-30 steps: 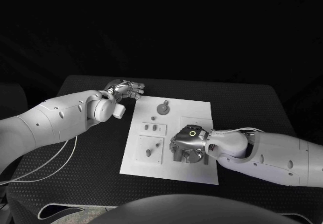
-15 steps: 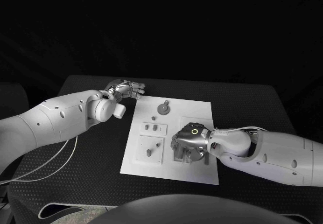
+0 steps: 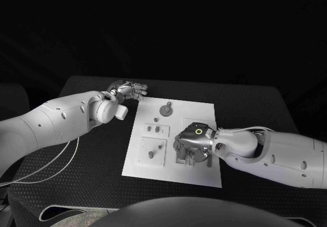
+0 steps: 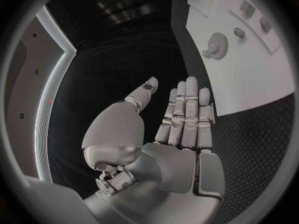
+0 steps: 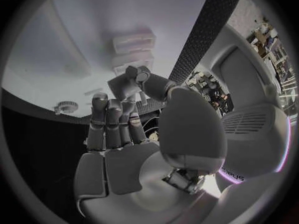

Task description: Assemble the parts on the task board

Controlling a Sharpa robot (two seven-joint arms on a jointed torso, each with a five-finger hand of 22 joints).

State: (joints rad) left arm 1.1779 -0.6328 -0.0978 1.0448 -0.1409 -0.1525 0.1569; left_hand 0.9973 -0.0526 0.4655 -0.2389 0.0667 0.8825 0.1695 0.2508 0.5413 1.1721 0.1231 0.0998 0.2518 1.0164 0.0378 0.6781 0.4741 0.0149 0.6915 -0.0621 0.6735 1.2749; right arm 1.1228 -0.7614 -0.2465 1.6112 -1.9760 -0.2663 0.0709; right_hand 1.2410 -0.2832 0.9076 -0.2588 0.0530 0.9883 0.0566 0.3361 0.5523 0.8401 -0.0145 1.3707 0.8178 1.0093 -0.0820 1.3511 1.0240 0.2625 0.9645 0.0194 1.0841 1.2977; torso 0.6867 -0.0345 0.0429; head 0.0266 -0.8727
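Note:
The white task board (image 3: pixel 203 111) lies in the middle of the black table. On it are a grey gear (image 3: pixel 166 109), two small pegs (image 3: pixel 152 128) and two more grey parts (image 3: pixel 155 151) on a raised square plate. My right hand (image 3: pixel 192 144) hangs over the board's right half, fingers pointing down at the board. In the right wrist view its thumb presses a small grey part (image 5: pixel 121 87) against the fingertips (image 5: pixel 112 102), above white blocks (image 5: pixel 132 50) on the board. My left hand (image 3: pixel 128 90) hovers off the board's far left corner, fingers apart and empty; the left wrist view shows the gear (image 4: pixel 217 46) beyond it.
Black table mat (image 3: pixel 81 161) surrounds the board on all sides. A white cable (image 3: pixel 58 163) loops over the table's left side under my left arm.
My right hand has shifted a little toward the board's far right while staying low over it. The left hand has not moved.

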